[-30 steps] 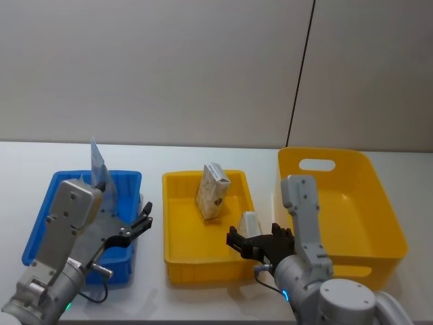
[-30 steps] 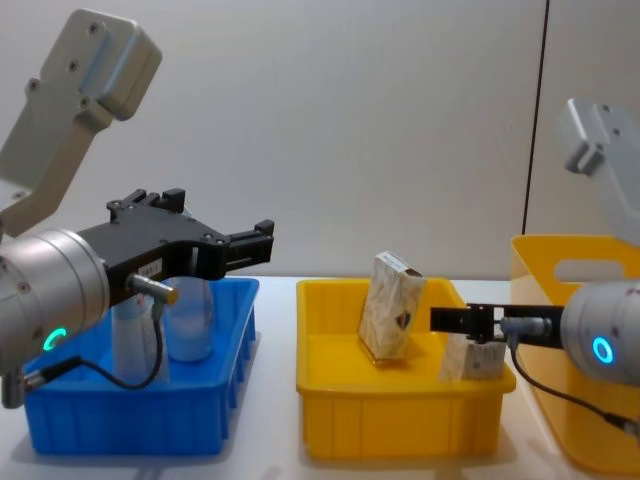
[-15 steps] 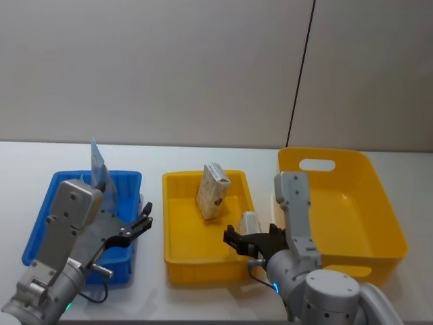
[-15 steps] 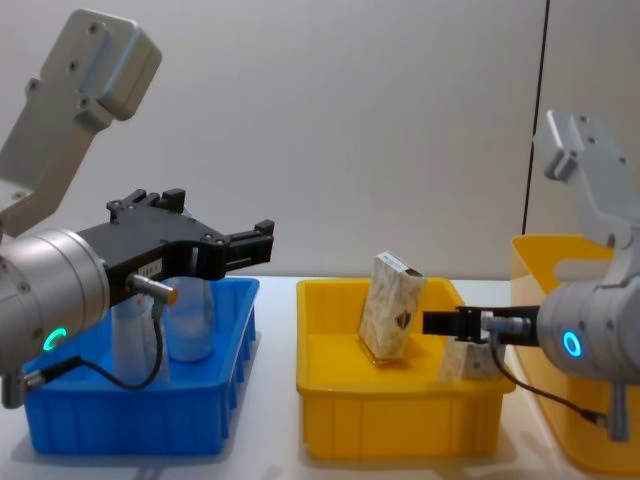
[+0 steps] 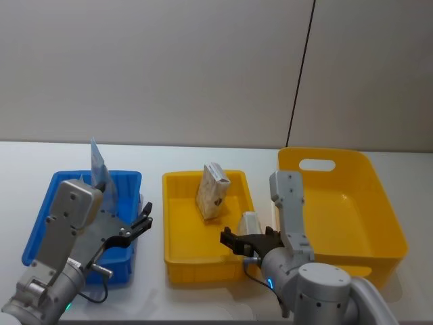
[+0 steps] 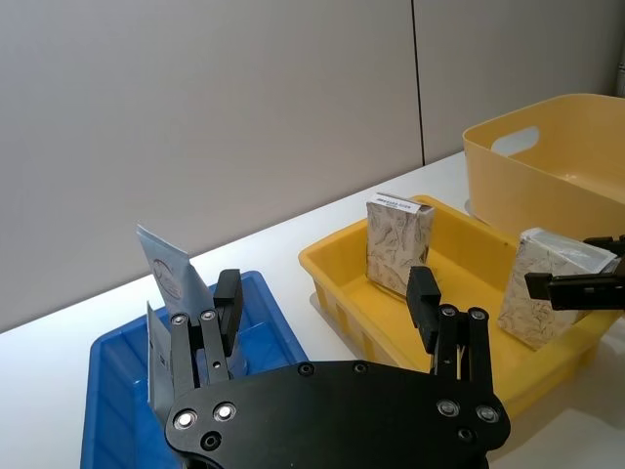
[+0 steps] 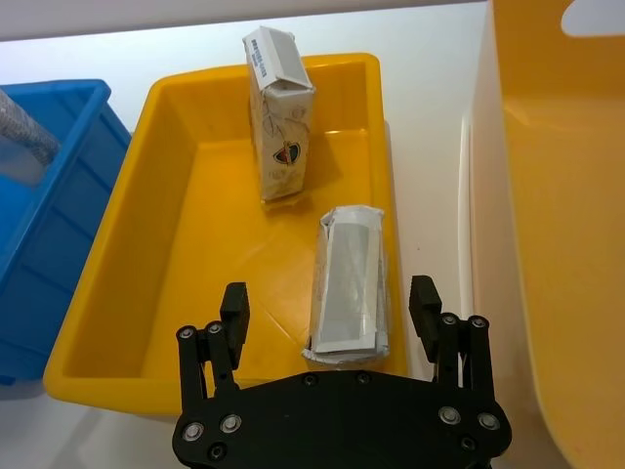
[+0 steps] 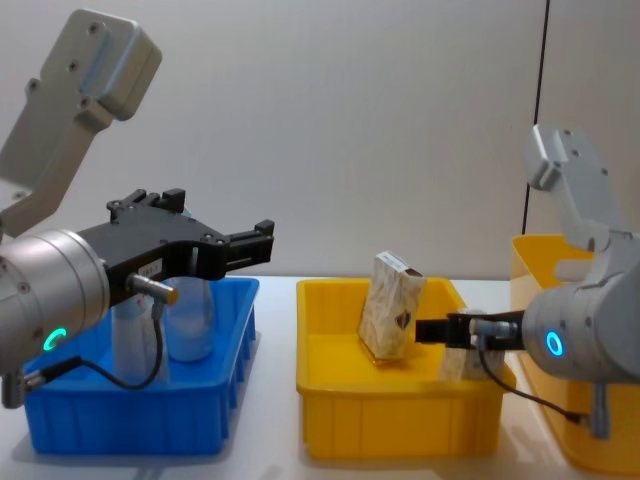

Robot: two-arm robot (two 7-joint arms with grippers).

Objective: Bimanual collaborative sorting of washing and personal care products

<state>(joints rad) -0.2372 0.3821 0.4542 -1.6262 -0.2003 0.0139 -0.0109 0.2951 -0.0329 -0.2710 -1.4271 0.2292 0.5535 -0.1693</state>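
Right wrist view: your right gripper (image 7: 329,293) hangs at the near right corner of the yellow tray (image 7: 225,244). Its fingers are spread wide either side of the near carton (image 7: 347,264), gripping nothing. Expect light, thin card that dents, so close gently on its flat sides, mid-height. The far carton (image 7: 278,117) stands toward the tray's far side. Left, the left gripper (image 5: 142,220), also wide open and empty, hovers by the blue tray (image 5: 47,203), where the soft, likely slick tubes (image 5: 99,164) stand.
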